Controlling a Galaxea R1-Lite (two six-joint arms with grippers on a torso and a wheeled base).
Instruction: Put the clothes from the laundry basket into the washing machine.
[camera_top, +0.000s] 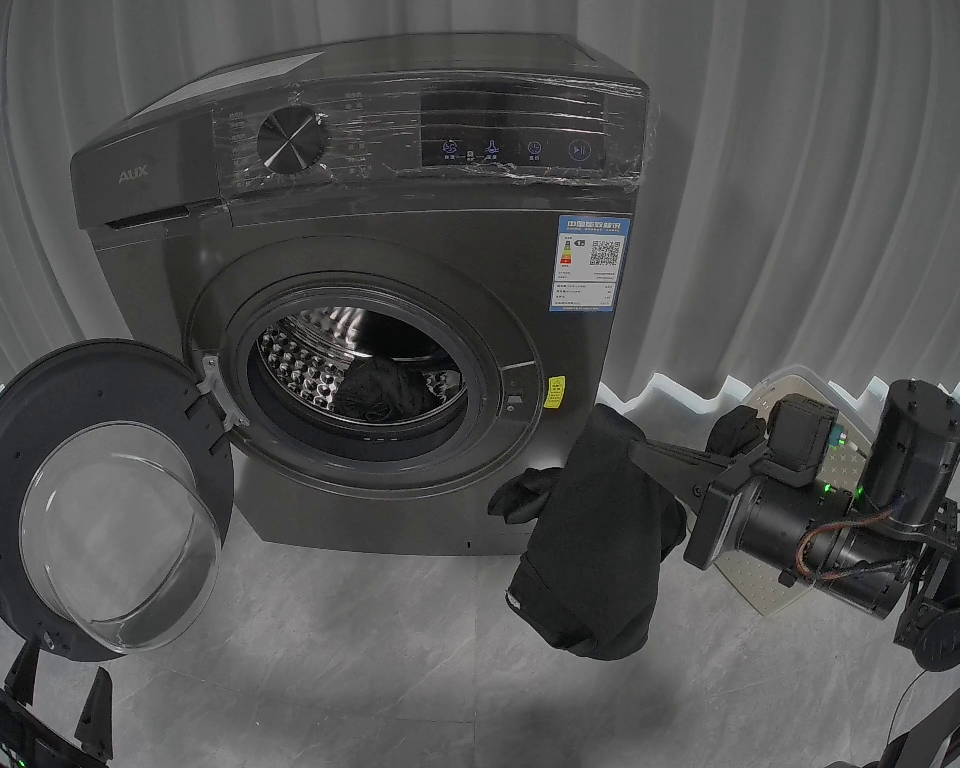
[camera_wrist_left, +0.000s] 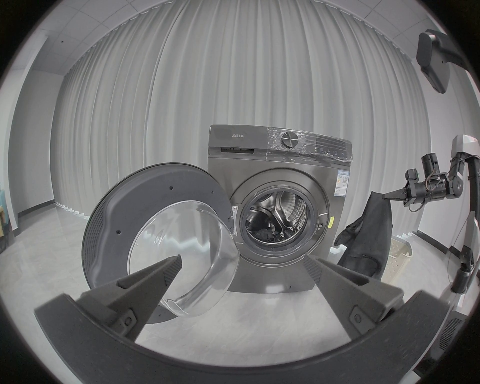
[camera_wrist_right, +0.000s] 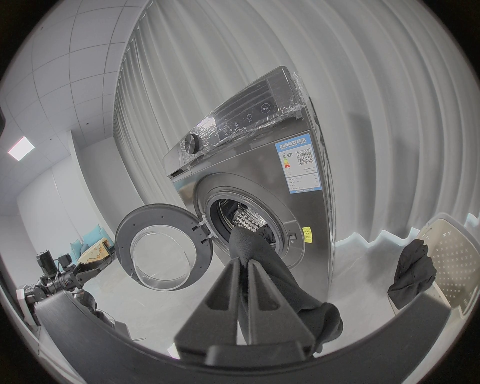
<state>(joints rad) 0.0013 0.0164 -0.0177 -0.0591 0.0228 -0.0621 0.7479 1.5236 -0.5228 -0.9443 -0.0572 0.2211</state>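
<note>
Black garment (camera_top: 595, 540) hangs pinched in right fingers (camera_top: 680, 462); washing machine (camera_top: 400, 230) stands open.

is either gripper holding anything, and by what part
The right gripper pinches a black garment by a bunched fold at its top; the rest hangs free. The left gripper is open and empty.

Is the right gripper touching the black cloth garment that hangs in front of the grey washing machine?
Touching. The right wrist view shows it plainly: the right gripper is shut on the black cloth garment, with the cloth pinched between its jaws.
</note>
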